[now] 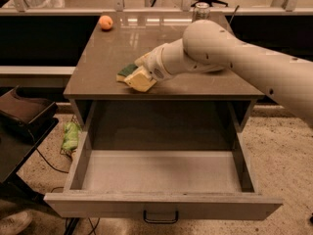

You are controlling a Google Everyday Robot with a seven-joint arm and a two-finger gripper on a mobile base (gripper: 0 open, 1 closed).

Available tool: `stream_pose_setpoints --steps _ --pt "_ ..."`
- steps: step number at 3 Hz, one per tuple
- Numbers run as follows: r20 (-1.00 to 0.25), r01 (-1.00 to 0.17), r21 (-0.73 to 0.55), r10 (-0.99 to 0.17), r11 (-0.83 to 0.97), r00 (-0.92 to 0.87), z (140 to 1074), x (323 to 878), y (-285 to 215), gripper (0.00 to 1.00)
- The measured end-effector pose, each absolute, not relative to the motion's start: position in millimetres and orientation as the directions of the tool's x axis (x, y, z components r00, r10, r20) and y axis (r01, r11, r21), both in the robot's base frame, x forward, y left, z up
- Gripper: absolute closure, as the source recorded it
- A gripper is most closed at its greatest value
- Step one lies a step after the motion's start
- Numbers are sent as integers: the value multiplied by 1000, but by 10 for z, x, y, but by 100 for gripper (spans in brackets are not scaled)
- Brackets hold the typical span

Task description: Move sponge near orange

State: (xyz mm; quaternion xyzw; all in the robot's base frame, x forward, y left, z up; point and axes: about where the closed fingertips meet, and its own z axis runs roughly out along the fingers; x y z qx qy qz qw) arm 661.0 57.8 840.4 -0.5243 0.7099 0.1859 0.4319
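the tool [139, 78] sits low near the front edge of the bench [205, 87], left of middle, right on the sponge [128, 70]. clenched on it or loose? cannot tell. the orange [105, 22] lies at the back left corner, well apart. best play, by the look of it: a firm hold, a small lift, then travel back and left, stopping just beside the fruit without nudging it. the tool hides most of the sponge.
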Motion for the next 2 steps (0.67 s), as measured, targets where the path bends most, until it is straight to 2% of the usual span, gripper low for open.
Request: stream_pose_setpoints --steps 1,2 --pt "-808 -907 -188 -584 377 -75 8400 6601 607 95" --pt "-808 -908 -188 -585 375 -74 8398 6598 617 100"
